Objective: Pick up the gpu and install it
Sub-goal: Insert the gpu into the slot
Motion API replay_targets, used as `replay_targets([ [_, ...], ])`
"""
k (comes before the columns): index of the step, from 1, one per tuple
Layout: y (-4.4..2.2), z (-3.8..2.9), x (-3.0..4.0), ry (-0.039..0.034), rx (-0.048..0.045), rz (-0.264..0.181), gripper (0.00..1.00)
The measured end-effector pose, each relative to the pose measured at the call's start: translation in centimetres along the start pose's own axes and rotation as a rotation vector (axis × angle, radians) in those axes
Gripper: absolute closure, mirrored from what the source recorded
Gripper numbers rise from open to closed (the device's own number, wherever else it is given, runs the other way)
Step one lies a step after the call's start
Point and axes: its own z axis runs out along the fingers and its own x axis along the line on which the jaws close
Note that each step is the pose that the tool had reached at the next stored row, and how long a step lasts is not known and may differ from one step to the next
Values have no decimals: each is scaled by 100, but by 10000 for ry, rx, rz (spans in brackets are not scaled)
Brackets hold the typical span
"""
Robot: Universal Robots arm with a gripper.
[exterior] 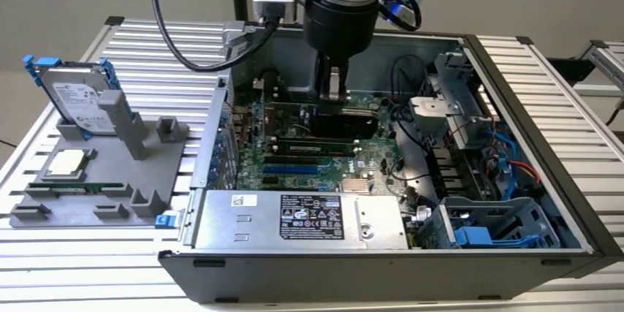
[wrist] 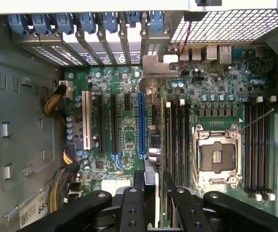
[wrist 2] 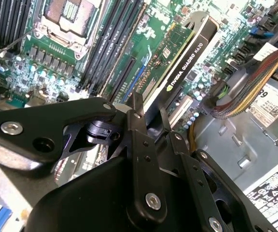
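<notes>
Gripper [exterior: 335, 100] lowered inside open computer case [exterior: 546, 107], fingers [wrist 2: 138, 116] clamped on upper edge of gpu [wrist 2: 185, 53]. Card held on edge, standing over motherboard [exterior: 292, 166] among the expansion slots; whether its connector edge has entered a slot cannot be told.

Orientation, judged from second wrist view: long axis lying parallel to the slots [wrist: 114, 123], black cover on one face, green board on the other. In first wrist view, card seen edge-on as a thin vertical line [wrist: 151, 159] beside the blue slot [wrist: 141, 123], silver end bracket [wrist: 153, 65] toward the rear slot openings [wrist: 105, 43] of the case.

Risks, as judgement:
- Slight lateral offset between card edge and slot: contacts landing on slot wall, board flexing under downward force.
- Bracket tab missing its rear opening: card seating tilted, one end high.
- Narrow grip on thin top edge: card pivoting between fingers if one end meets resistance first.
- Cable bundle [wrist 2: 245, 92] near the far end: possible snag.
</notes>
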Motion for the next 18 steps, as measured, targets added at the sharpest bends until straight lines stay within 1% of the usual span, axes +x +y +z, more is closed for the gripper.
replay_targets([
  [4, 19, 47, 12, 0, 0, -4, 100],
  [13, 127, 136, 20, 0, 0, -18, 100],
  [18, 161, 184, 29, 0, 0, -28, 100],
])
